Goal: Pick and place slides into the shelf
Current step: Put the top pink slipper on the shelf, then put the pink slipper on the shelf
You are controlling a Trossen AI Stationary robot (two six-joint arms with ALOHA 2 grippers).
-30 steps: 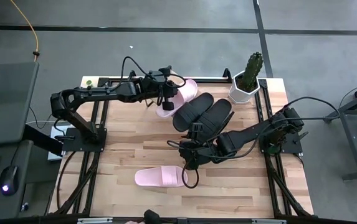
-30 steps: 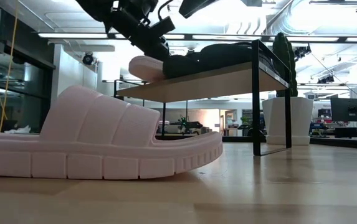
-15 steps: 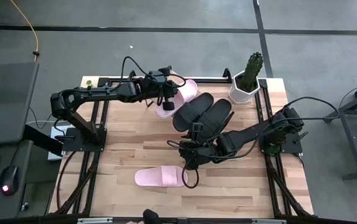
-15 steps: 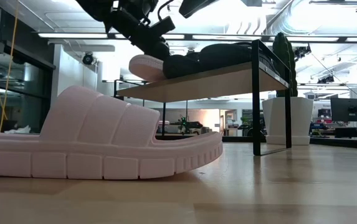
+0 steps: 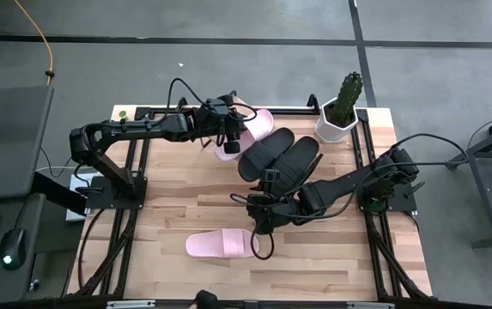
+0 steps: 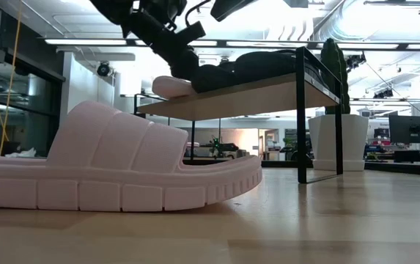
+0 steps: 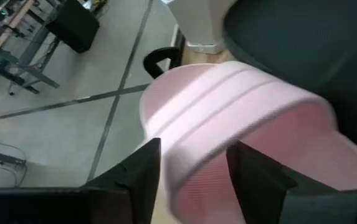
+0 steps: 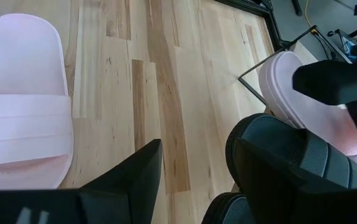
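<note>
Wooden counter (image 5: pixel 185 206) carries the shelf (image 6: pixel 268 89), where 2 black slides (image 5: pixel 278 154) and 1 pink slide (image 5: pixel 254 129) lie; the other pink slide (image 5: pixel 218 245) lies flat on the counter, near the right end effector (image 5: pixel 258 240), whose fingers stand spread. The left end effector (image 5: pixel 228 137) straddles the shelved pink slide with fingers parted; lifting away carelessly could snag the strap and drag it off the slanted board

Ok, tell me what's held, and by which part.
Nothing held. Left gripper stands open astride the strap of the pink slide on the shelf; right gripper open, empty.
</note>
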